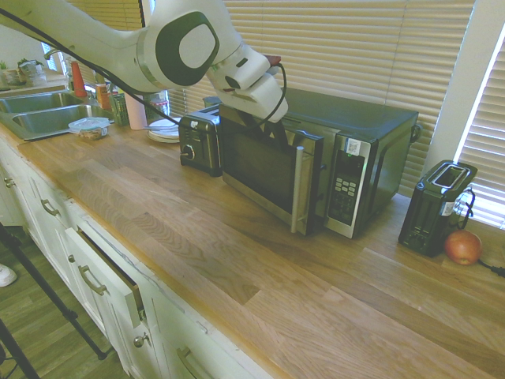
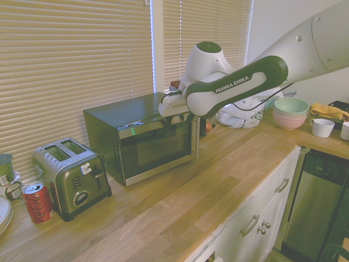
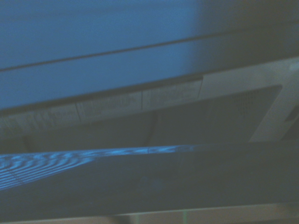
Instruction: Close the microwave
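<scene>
Going left to right in the first exterior view: a steel sink [image 1: 35, 118], a small black appliance [image 1: 200, 142], then the microwave [image 1: 371, 134] mid-counter with its door [image 1: 264, 170] slightly ajar, handle side standing proud of the keypad. The gripper [image 1: 264, 118] hangs at the door's top edge; its fingers are spread. The closing push looks nearly finished. Next, press the door toward the cabinet until it latches. Further right stands a black toaster [image 1: 436, 207].
</scene>
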Robot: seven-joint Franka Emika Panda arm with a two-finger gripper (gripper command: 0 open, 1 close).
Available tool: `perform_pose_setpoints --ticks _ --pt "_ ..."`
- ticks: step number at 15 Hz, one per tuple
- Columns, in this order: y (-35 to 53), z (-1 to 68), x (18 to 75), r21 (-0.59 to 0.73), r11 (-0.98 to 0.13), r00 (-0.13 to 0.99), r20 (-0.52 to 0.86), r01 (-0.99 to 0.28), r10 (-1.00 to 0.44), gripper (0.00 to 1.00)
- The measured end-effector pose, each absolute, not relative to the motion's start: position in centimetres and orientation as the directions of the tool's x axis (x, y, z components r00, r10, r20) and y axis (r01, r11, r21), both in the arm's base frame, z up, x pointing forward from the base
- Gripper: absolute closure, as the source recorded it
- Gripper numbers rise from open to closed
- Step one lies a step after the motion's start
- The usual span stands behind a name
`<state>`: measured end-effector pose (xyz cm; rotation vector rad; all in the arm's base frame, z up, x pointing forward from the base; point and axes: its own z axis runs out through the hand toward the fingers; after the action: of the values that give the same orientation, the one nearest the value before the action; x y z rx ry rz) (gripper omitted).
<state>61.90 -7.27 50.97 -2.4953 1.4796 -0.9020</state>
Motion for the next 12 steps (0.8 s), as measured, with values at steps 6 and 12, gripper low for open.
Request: perform_pose_setpoints --ticks 6,12 --pt "-7.7 49.2 66.7 -0.290 -0.507 0.368 0.419 -0.812 -0.830 0.00" --pt "-5.8 49.7 66.3 -0.311 -0.513 0.386 0.388 -0.800 -0.837 0.00"
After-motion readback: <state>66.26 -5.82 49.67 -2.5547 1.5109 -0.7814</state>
